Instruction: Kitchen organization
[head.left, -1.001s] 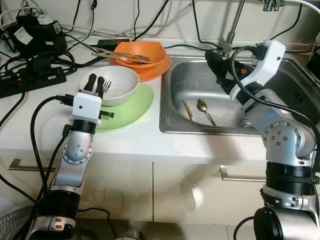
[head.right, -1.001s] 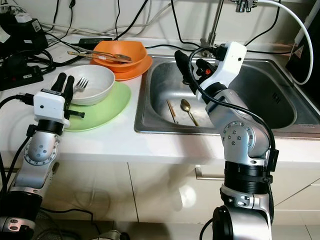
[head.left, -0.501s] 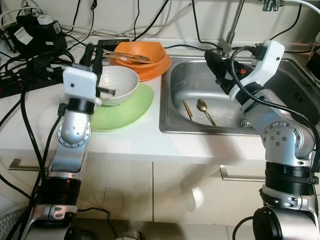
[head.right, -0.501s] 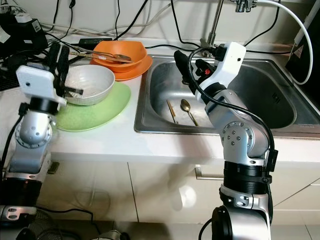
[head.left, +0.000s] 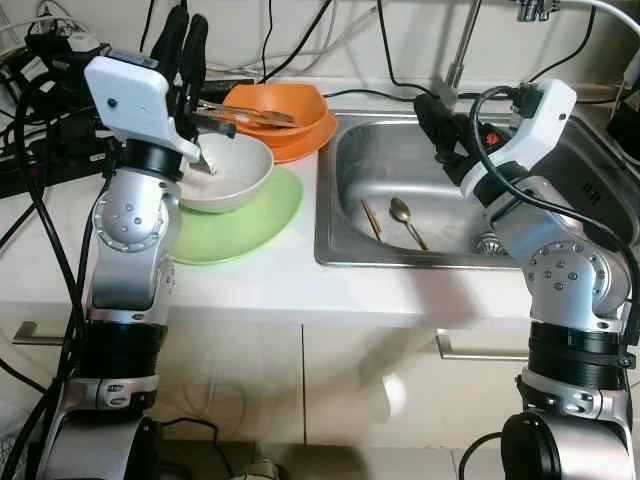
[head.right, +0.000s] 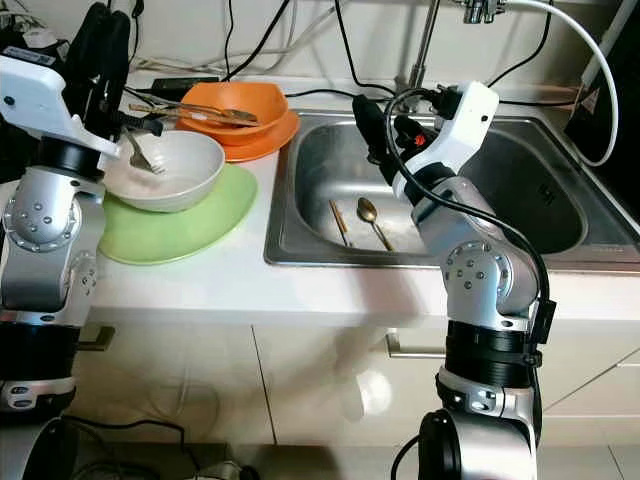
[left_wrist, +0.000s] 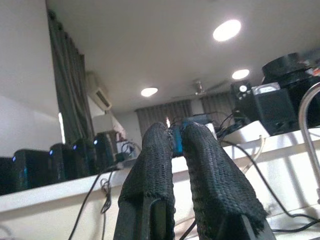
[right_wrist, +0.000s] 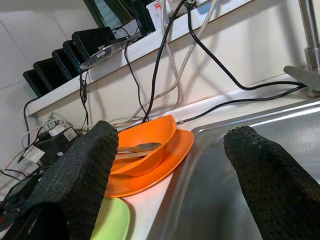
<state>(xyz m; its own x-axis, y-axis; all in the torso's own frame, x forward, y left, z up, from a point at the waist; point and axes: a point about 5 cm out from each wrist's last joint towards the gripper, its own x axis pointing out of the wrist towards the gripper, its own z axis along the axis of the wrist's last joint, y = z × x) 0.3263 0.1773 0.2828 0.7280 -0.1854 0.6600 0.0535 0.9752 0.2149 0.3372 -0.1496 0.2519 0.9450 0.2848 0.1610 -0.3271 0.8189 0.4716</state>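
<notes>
Spoon (head.left: 403, 214) on sink (head.left: 560, 190) floor below open right end effector (head.left: 437, 112), closed left end effector (head.left: 183, 38) raised above white bowl (head.left: 236, 172)

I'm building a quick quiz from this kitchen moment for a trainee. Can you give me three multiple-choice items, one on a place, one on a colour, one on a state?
1. Where does the spoon lie?
A. in the sink
B. on the green plate
C. on the floor

2. What colour is the plate under the white bowl?
A. orange
B. green
C. blue

3. How do the right gripper fingers stand?
A. shut on a spoon
B. shut together, holding nothing
C. spread apart, holding nothing

Answers: 1 A, it rests on the steel bottom beside a thin stick. 2 B, a green rim shows around the bowl. 3 C, the right wrist view shows a wide gap between them.
</notes>
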